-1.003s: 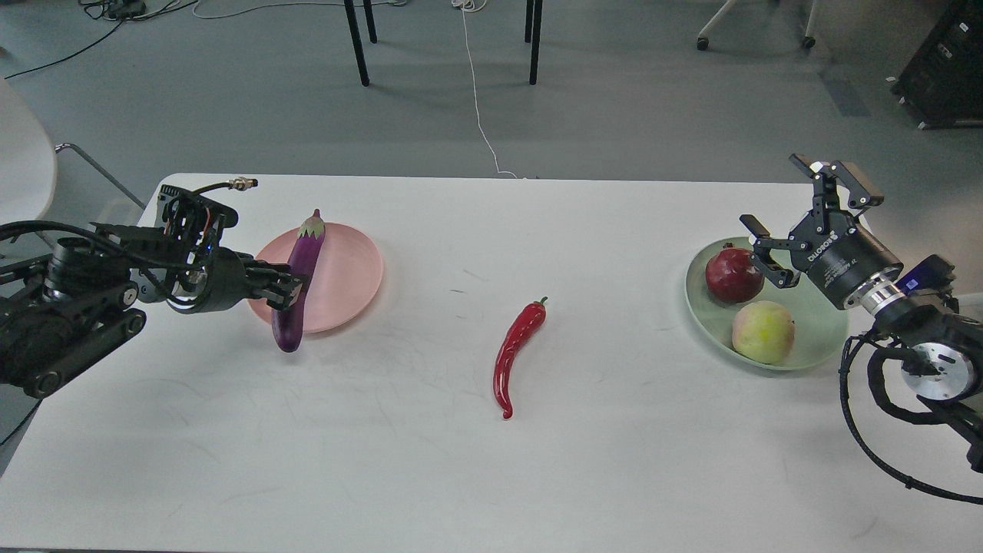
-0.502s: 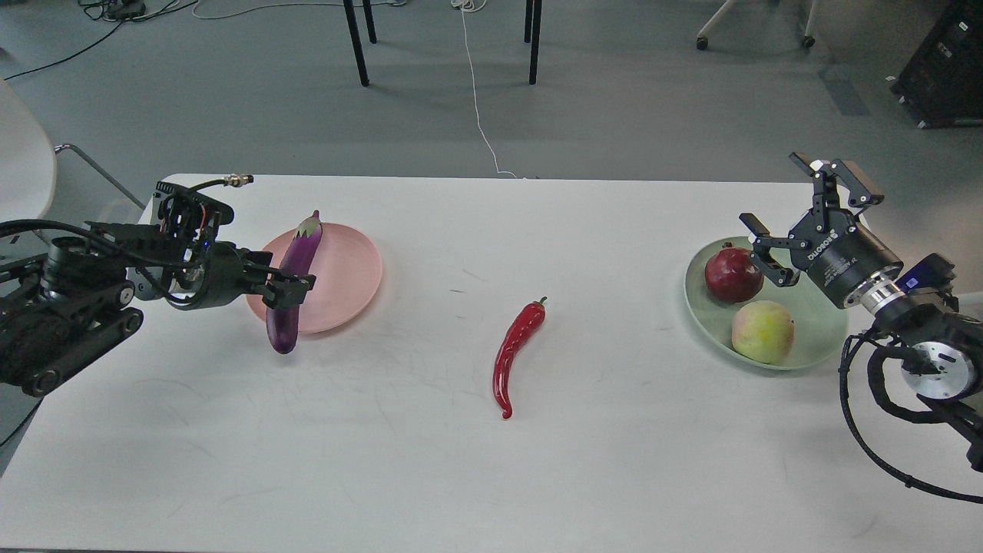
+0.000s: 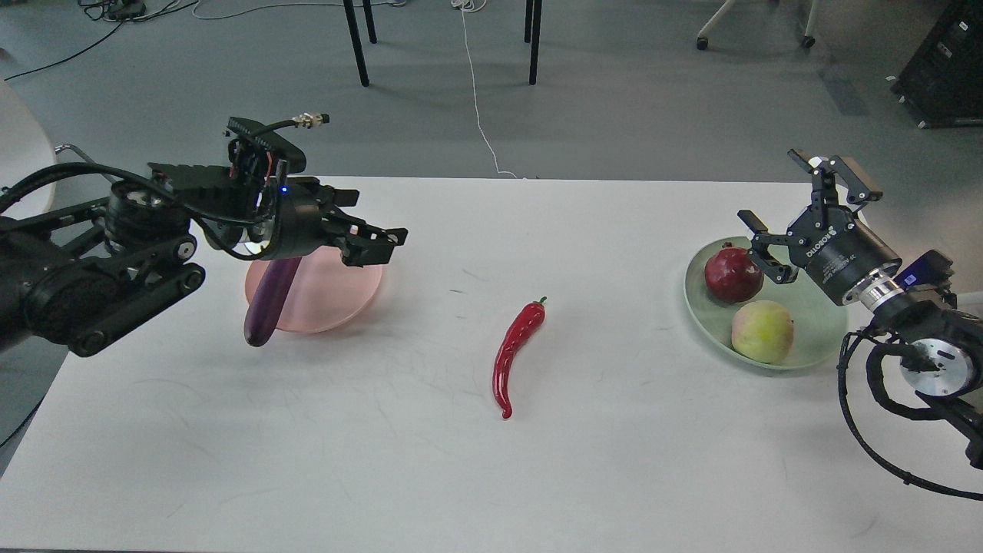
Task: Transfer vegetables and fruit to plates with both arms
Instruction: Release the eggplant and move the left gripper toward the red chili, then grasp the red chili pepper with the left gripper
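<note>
The purple eggplant [image 3: 266, 305] lies on the left edge of the salmon pink plate [image 3: 326, 296], its lower end off the rim and its stem end hidden behind my left arm. My left gripper [image 3: 378, 224] is open and empty, raised above the plate's right side. The red chili pepper [image 3: 516, 352] lies alone at mid-table. The dark-red pomegranate [image 3: 733, 273] and the yellow-green fruit [image 3: 761, 330] sit in the pale green plate [image 3: 818, 342]. My right gripper [image 3: 799, 211] is open and empty, just above and right of the pomegranate.
The white table [image 3: 461, 476] ends at its far edge just behind both plates. Black chair or table legs [image 3: 357, 42] and a white cable [image 3: 480, 115] are on the grey floor beyond it.
My left gripper has let go of the eggplant, risen and swung right over the pink plate. The eggplant now rests on the plate's left edge. The right arm has barely moved.
</note>
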